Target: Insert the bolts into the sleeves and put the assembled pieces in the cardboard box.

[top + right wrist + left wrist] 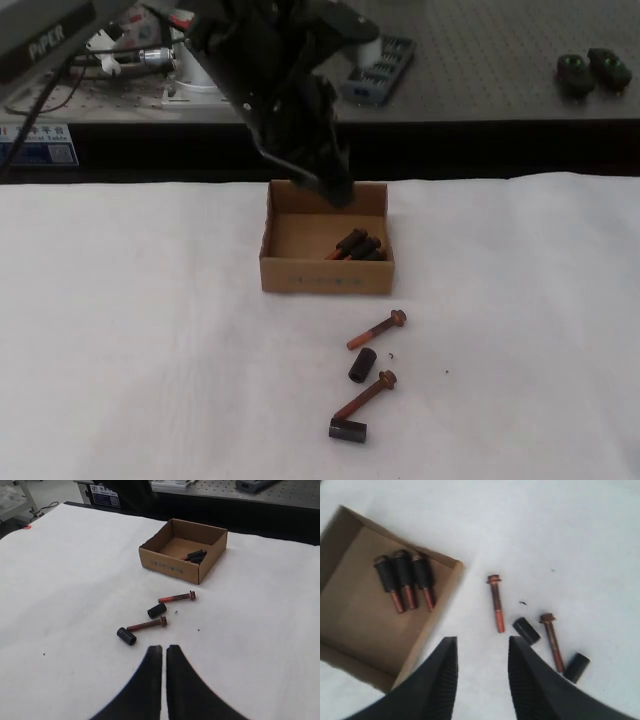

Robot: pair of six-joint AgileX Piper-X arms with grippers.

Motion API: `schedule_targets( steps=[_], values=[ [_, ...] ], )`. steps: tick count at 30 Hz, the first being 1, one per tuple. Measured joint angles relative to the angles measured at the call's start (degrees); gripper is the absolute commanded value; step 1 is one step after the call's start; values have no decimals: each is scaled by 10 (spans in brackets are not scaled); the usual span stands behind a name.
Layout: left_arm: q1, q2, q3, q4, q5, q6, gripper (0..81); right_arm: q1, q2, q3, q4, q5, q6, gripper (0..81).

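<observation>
three assembled pieces [403, 574] in cardboard box [355, 622]

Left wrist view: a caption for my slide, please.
Open left claw; three assembled pieces in the cardboard box; two bolts and two sleeves loose beside it.

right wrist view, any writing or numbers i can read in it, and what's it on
cardboard box: a row of small dark print on its front wall, too small to read.
label, far behind the box: blue and white, its print too blurred to read.
No text in this view is clear enough to quote.
</observation>
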Motion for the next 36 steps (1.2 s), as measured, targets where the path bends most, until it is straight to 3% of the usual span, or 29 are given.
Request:
schedule_targets(
  steps=[6, 14, 22, 36],
  values=[
    [-53, -6, 0, 67, 3, 69, 251, 0, 0, -4, -1, -1, 0, 29],
    [-118, -6, 0, 102, -62, 82, 251, 0, -1, -23, -1, -2, 0, 29],
    [-120, -23, 58, 123, -78, 33, 251, 0, -20, -26, 3, -2, 0, 29],
    [-125, -118, 289, 24, -97, -5, 204, 0, -24, -26, 39, -2, 0, 29]
  ],
)
